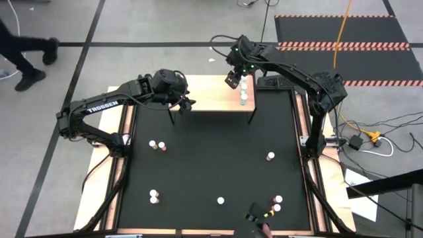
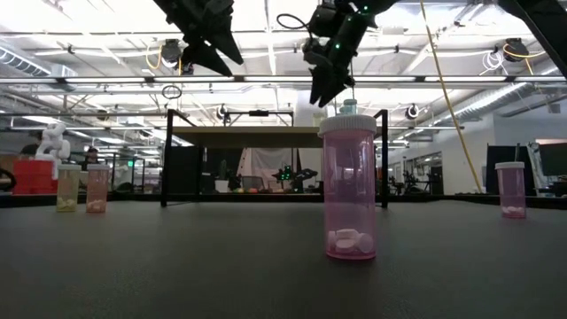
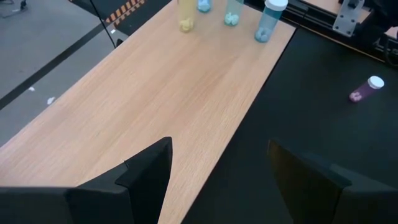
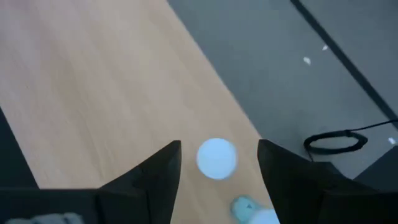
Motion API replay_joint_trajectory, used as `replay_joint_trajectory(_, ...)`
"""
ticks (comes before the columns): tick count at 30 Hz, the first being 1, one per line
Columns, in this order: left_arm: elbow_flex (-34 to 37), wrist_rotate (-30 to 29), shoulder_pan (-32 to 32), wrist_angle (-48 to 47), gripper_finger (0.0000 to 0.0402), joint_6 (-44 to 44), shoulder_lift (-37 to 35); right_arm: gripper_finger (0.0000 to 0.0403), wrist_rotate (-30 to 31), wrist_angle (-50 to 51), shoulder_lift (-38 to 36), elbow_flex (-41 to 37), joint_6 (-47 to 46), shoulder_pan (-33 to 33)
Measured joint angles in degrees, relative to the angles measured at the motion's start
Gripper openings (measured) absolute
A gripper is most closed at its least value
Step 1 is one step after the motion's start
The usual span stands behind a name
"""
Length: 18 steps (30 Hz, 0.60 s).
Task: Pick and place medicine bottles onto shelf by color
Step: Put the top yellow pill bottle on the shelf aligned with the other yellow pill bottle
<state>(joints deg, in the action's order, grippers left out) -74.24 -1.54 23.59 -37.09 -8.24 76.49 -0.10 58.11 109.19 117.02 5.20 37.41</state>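
The tan wooden shelf (image 1: 208,92) stands on thin black legs at the far edge of the black mat. Several small white-capped bottles stand in a row on its right end (image 1: 243,92); the left wrist view shows them as one yellow (image 3: 185,18) and some teal (image 3: 268,22). My right gripper (image 1: 232,80) hovers open over that end, pointing down. Its fingers stand on either side of a white cap (image 4: 216,157) without touching it. My left gripper (image 1: 187,104) is open and empty over the shelf's left part (image 3: 186,93).
More bottles stand scattered on the mat: a pair at the left (image 1: 156,145), two near left (image 1: 153,196), one near centre (image 1: 220,200), a pink one at the right (image 1: 270,157), and a few near right (image 1: 277,203). A dark object (image 1: 254,215) sits at the near edge.
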Motion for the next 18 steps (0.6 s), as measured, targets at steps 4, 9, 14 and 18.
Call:
replay_joint_trajectory(4, 0.0, 0.0, 0.0, 0.0, 0.0266, -0.9, 0.0, 0.0208, 0.1, -0.7, -2.5, 0.0, 1.0, -0.2)
replay_joint_trajectory(9, 0.0, 0.0, 0.0, 0.1, 0.0266, -1.5, 0.0, 0.0208, 0.0, -4.6, -7.5, 0.0, 4.1, -1.3)
replay_joint_trajectory(14, 0.0, 0.0, -0.1, 0.1, 0.0266, -2.9, 0.0, 0.0208, -0.1, -8.1, -13.4, 0.1, 8.5, -3.9)
replay_joint_trajectory(18, 0.0, 0.0, -1.2, 1.5, 0.0266, -3.5, 0.0, 0.0208, -0.2, -8.5, -18.0, -3.0, 10.1, -5.2)
